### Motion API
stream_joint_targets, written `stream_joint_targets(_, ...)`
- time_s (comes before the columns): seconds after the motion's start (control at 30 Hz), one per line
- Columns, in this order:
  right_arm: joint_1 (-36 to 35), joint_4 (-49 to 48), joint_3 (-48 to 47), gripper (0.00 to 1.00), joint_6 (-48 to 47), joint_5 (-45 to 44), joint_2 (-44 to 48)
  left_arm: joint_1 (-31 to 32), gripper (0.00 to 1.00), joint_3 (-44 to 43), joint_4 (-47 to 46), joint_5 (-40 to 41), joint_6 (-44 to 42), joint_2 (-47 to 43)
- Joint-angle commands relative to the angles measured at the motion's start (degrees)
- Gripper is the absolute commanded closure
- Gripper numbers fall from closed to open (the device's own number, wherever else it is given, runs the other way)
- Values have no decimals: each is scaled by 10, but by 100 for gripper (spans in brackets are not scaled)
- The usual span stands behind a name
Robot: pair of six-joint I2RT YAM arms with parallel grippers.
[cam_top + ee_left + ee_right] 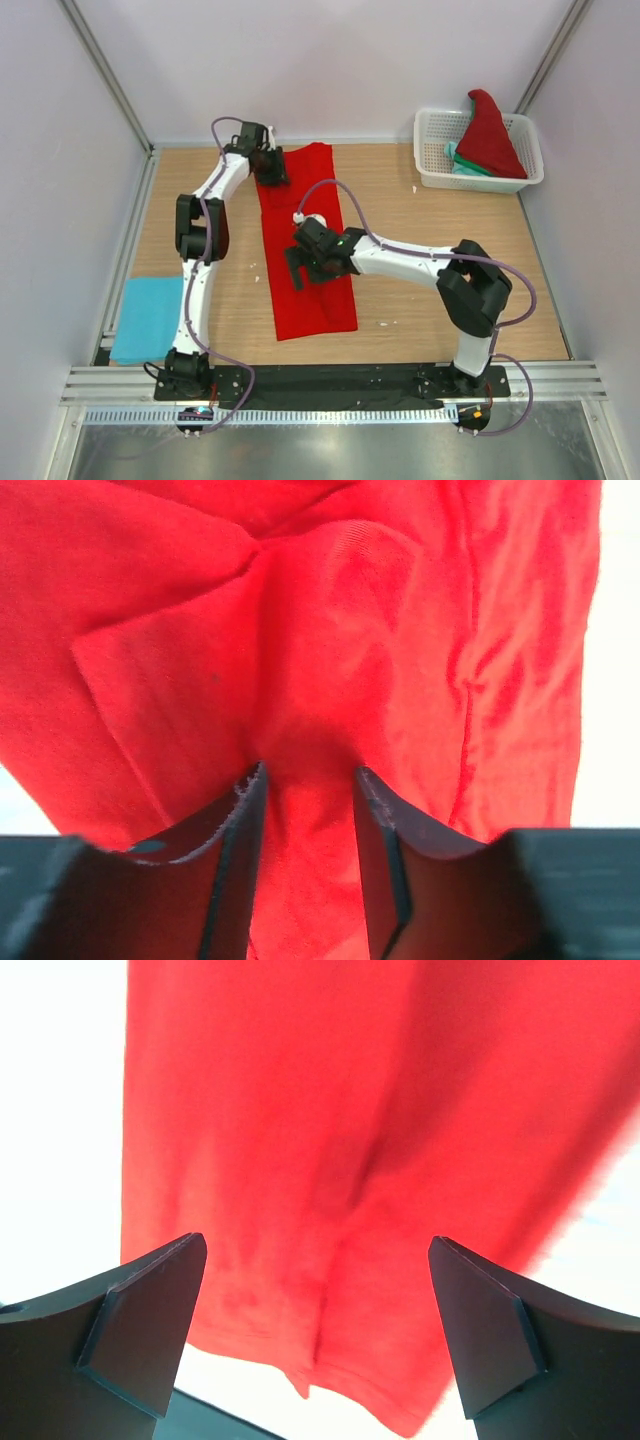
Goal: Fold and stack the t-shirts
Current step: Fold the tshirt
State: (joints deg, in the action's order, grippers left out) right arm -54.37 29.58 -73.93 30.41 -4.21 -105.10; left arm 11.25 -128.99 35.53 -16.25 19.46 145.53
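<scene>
Light blue t-shirt (148,318): folded, at the near left edge of the table (420,270). Left gripper (272,170): set at the far end of the red t-shirt (275,235), which is laid mid-table as a long narrow strip. Only the left wrist view shows its fingers part-way apart with puckered cloth in the gap; whether the cloth is pinched cannot be told. Right gripper (300,272): spread wide, nothing held, over the strip's middle. Basket (432,178): far right, unfolded shirts inside, shown from above only. Step judged: crosswise fold, so an end is to be gripped and carried over.
</scene>
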Motion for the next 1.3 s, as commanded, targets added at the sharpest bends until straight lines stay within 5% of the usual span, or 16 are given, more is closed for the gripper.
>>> stream_joint_targets(0.0, 12, 48, -64, 0, -26, -130, 70, 2, 55, 1, 15, 14, -7, -79)
stream_joint_targets(0.03, 16, 63, -78, 0, -23, -175, 78, 3, 52, 2, 17, 25, -1, -111)
stream_joint_targets(0.2, 110, 189, -115, 0, -43, -75, 44, 4, 41, 69, 16, 70, 85, -209)
stream_joint_targets(0.5, 281, 166, 11, 0, -70, 104, 123, 82, 55, 219, 2, 150, 126, -279)
stream_joint_targets(0.73, 286, 159, 56, 0, -90, 160, 149, 134, 55, 349, -65, 178, 220, -292)
stream_joint_targets(0.9, 286, 62, 155, 0, -65, 279, 186, 149, 57, 392, -64, 190, 180, -343)
stream_joint_targets(1.13, 275, -42, 287, 20, -35, 399, 214, 151, 47, 533, 15, 171, 184, -545)
stream_joint_targets(1.27, 268, -59, 318, 25, -34, 406, 206, 154, 47, 737, 26, 112, 256, -667)
